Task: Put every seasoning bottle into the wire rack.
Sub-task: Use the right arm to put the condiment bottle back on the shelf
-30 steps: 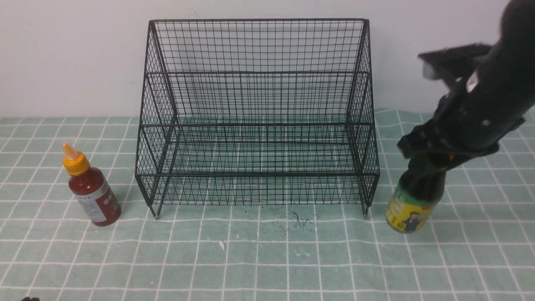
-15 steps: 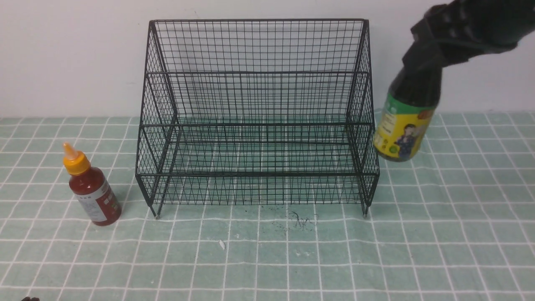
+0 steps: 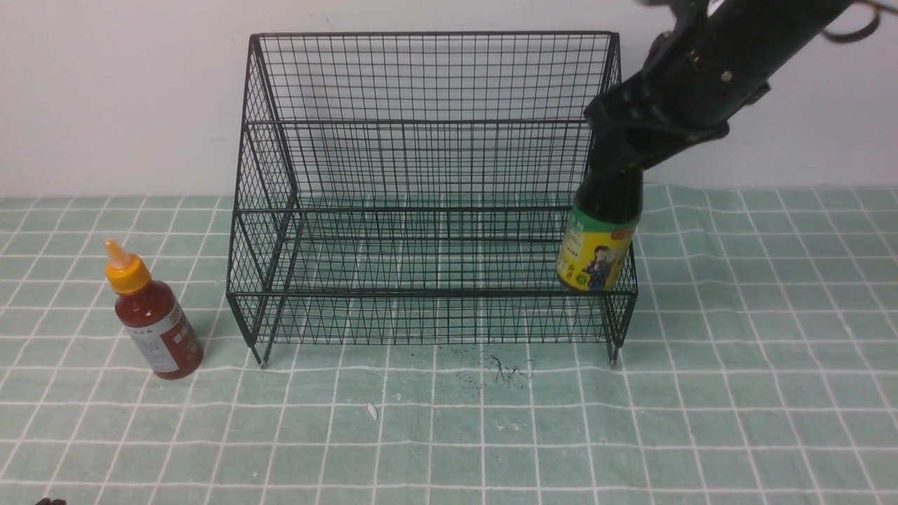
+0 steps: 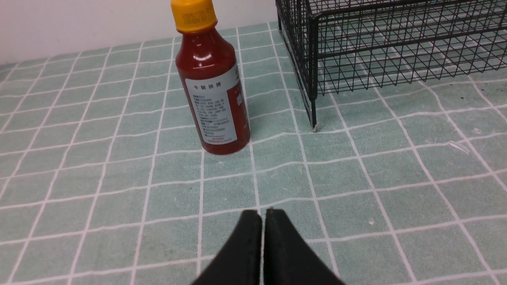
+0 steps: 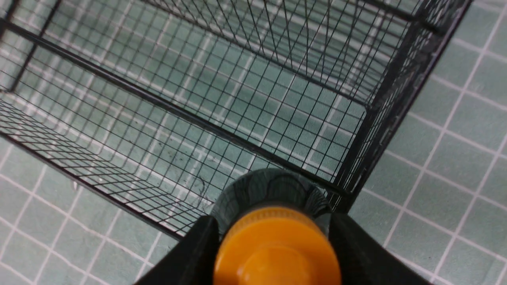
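My right arm slants down from the upper right, the right tool (image 3: 621, 151) pinching the dark bottle (image 3: 596, 252) by its top. The bottle hangs nearly upright at the right front corner of the wire rack (image 3: 428, 175); I can't tell whether its base rests on the mesh. My left tool (image 4: 263, 233), fingers pressed together, sits low over the counter (image 3: 449, 435), facing the red-brown bottle (image 4: 214, 95) standing near the rack's left front foot

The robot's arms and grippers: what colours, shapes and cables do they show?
The right arm is bulky and black, with a pale screw head and a thin dark cable loop. The left gripper has black fingers tapering to narrow tips; the right gripper is black too.
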